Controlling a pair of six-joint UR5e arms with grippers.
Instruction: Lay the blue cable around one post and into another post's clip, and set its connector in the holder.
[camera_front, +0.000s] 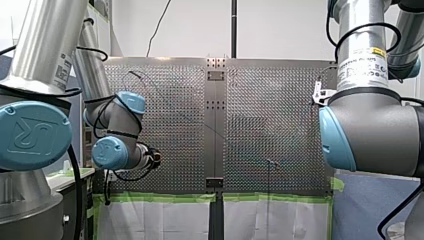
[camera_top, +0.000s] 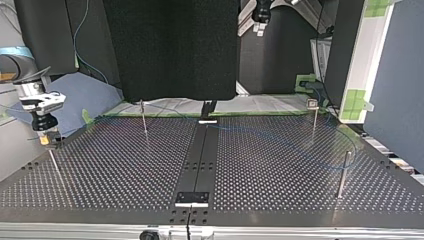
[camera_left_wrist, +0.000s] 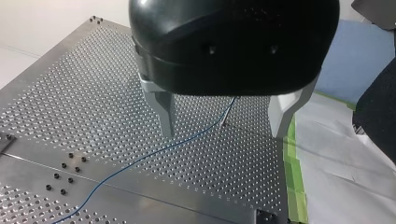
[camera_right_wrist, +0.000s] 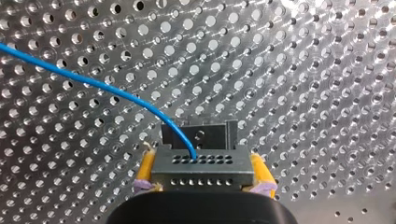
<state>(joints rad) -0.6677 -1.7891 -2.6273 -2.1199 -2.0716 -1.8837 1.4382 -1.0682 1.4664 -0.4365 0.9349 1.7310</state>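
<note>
The only receptacle in sight is a small dark slotted holder (camera_right_wrist: 201, 133), showing in the right wrist view just beyond the connector. Whether the connector sits in it or only in front of it cannot be told.

The worktop (camera_left_wrist: 70, 93) is a bright metal plate drilled with a dense grid of small round holes. A smooth grey strip (camera_top: 202, 155) splits it down the middle. Green tape (camera_left_wrist: 292, 177) edges it, with white paper (camera_left_wrist: 336, 154) beyond. Thin upright metal posts rise from it in the top view. One (camera_top: 144, 120) stands at the left of the strip, another carries a small clip on top (camera_top: 313, 119) at the right, and a plain one (camera_top: 343, 172) stands nearer the camera.

My right end effector (camera_right_wrist: 201, 154) has its yellow pads (camera_right_wrist: 145, 165) clamped on either side of a grey boxy metal connector (camera_right_wrist: 203, 170), whose top face shows rows of small openings. A thin, glossy blue cable (camera_right_wrist: 93, 84) enters the connector's top and arcs away over the plate.

My left end effector (camera_left_wrist: 223, 134) is black and rounded, and its two metal fingers (camera_left_wrist: 163, 112) stand wide apart, gripping nothing. The cable lies slack on the plate below them. In the top view it shows faintly across the strip and curves near the plain post. Contact there cannot be made out.
</note>
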